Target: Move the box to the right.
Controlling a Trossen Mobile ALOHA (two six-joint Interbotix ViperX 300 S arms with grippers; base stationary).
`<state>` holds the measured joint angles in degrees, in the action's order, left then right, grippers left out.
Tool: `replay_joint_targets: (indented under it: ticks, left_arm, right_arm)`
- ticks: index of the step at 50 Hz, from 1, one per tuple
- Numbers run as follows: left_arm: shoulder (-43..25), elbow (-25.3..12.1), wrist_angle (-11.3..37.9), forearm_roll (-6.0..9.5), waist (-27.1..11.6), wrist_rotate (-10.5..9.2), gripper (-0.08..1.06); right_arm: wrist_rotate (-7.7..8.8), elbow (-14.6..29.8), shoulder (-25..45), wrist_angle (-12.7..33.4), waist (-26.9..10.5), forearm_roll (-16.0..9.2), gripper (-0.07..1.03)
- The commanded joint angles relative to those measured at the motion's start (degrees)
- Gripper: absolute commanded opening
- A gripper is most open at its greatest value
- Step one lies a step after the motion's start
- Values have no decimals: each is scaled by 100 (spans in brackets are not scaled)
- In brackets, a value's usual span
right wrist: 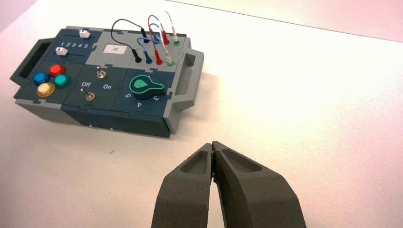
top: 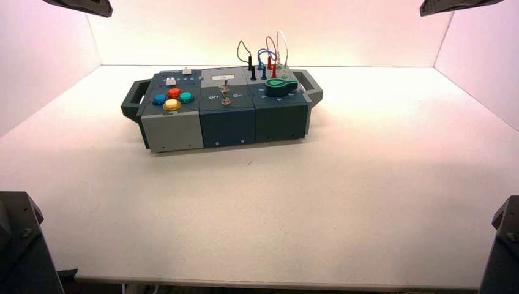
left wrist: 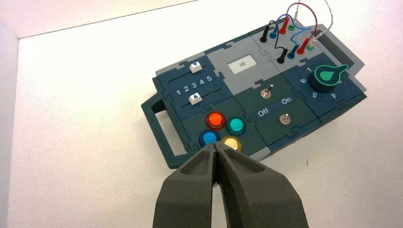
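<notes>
High view: from where I'm standing, the long dark teal-grey box (top: 226, 116) sits at the back of the tabletop (top: 263, 214), left of centre. Everything else I'd place by that box. Its handles (top: 136, 101) jut from both ends. The left pincer (left wrist: 214, 161) is high up, off to the left of the box, its tips together, with nothing in them; the right pincer (right wrist: 214, 161) hangs off the near right of the box, closed too, and holding nothing. On the box's right part stands the green knob (top: 281, 87), with looped wires (top: 270, 49) behind it; four round buttons (top: 174, 92), red, blue, green and yellow, cluster toward its left end.
</notes>
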<state>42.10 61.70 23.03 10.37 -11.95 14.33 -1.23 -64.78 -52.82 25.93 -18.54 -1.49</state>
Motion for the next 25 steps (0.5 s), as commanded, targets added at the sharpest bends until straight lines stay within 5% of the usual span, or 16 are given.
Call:
replay_joint_targets:
  ticks: [1,25]
  left_arm:
    - [35,-167,-26,0,26,9,-3]
    - [-308,-246,-53,0,237,-26,-3]
  right_arm:
    - [9,158,18,-35,-9,9,-2]
    - [9,149,0,-26,-18,0,-2]
